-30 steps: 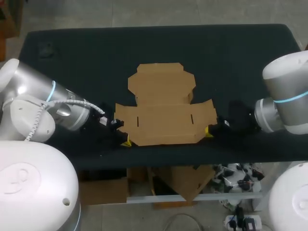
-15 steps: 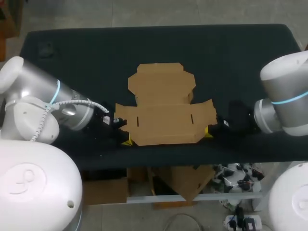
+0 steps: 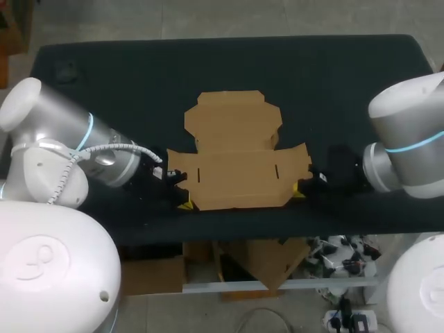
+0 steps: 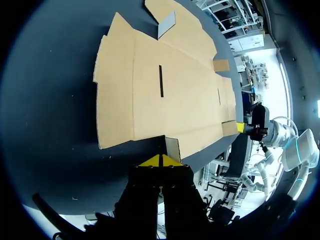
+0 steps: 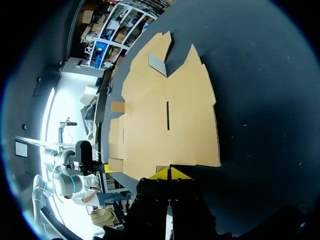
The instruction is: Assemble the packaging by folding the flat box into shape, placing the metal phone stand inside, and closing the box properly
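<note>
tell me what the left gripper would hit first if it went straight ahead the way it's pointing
The flat cardboard box: the left gripper points at its near edge, by a small corner flap, seemingly almost touching. Depth is unclear.

Left end effector (image 4: 160, 160) and right end effector (image 5: 170, 173) sit closed.

A long table draped in black cloth (image 3: 347, 83) carries a flat, unfolded brown cardboard box blank (image 3: 236, 166) at its middle. The sheet lies face-down against the cloth. Its wider panel, cut with two short slits, sits close to the table's near edge, and its narrower flapped panel points toward the far side.
</note>
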`<action>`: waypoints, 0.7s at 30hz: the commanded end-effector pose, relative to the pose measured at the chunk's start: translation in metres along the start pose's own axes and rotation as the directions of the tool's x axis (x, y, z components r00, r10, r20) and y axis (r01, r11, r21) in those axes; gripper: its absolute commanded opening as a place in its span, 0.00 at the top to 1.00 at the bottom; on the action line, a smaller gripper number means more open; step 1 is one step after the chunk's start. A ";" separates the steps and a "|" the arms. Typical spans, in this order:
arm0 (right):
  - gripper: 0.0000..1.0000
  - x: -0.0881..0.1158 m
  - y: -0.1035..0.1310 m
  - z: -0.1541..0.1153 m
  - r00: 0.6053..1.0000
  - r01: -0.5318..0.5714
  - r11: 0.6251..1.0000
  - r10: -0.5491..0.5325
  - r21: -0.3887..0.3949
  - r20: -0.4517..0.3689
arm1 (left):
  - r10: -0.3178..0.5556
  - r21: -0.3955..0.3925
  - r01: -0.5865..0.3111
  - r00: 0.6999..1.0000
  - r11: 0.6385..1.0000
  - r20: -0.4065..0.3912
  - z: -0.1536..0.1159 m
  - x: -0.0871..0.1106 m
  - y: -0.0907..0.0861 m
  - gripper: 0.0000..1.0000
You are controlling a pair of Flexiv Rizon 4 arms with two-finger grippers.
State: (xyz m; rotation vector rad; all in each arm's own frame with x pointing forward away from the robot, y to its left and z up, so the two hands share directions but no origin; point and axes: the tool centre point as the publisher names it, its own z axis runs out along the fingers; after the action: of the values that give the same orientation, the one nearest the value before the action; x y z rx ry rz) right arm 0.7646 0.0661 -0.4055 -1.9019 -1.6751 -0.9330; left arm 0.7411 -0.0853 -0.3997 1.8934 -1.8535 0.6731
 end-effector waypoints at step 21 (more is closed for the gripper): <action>1.00 0.012 -0.004 0.008 0.999 0.022 1.000 -0.022 0.014 0.030 | 0.032 -0.008 -0.032 0.998 0.999 0.050 0.007 0.020 0.005 1.00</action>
State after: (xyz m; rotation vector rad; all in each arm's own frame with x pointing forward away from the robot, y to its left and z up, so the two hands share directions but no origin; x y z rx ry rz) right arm 0.7637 0.0772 -0.4040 -1.8901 -1.7126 -0.9105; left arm 0.7362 -0.1003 -0.3946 1.8830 -1.9088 0.6502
